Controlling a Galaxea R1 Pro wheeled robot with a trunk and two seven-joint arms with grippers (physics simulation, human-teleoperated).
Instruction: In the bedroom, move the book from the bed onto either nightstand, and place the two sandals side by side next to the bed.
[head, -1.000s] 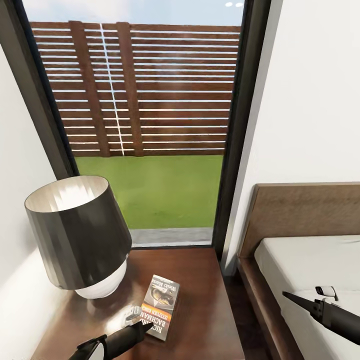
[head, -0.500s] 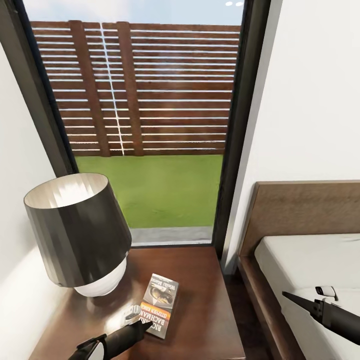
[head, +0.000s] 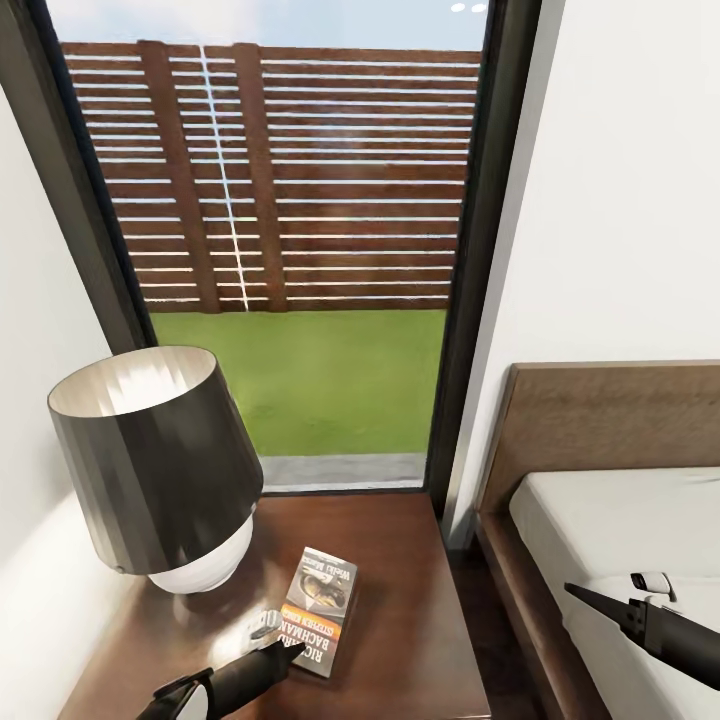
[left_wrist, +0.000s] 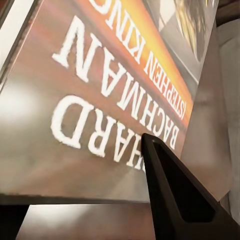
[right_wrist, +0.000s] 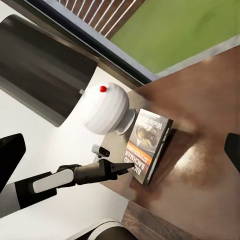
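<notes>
The book (head: 320, 610), with its orange band and white "RICHARD BACHMAN" lettering, lies on the dark wooden nightstand (head: 405, 560) near its front edge, to the right of the lamp. My left gripper (head: 285, 650) is shut on the book's near edge. One dark finger (left_wrist: 175, 195) lies over the cover (left_wrist: 100, 75). From the right wrist view I see the book (right_wrist: 147, 145) and the left gripper (right_wrist: 129, 167) pinching it. My right gripper (head: 585, 597) hangs open over the bed (head: 610, 530), holding nothing. The sandals are out of view.
A lamp with a black shade (head: 155, 460) and round white base stands at the nightstand's left rear, close to the book. A white wall borders the left side. A tall black-framed window (head: 300, 250) lies behind. A narrow floor gap (head: 490, 620) separates nightstand and bed.
The view shifted very slightly a second ago. The book, both grippers and the lamp have held still since.
</notes>
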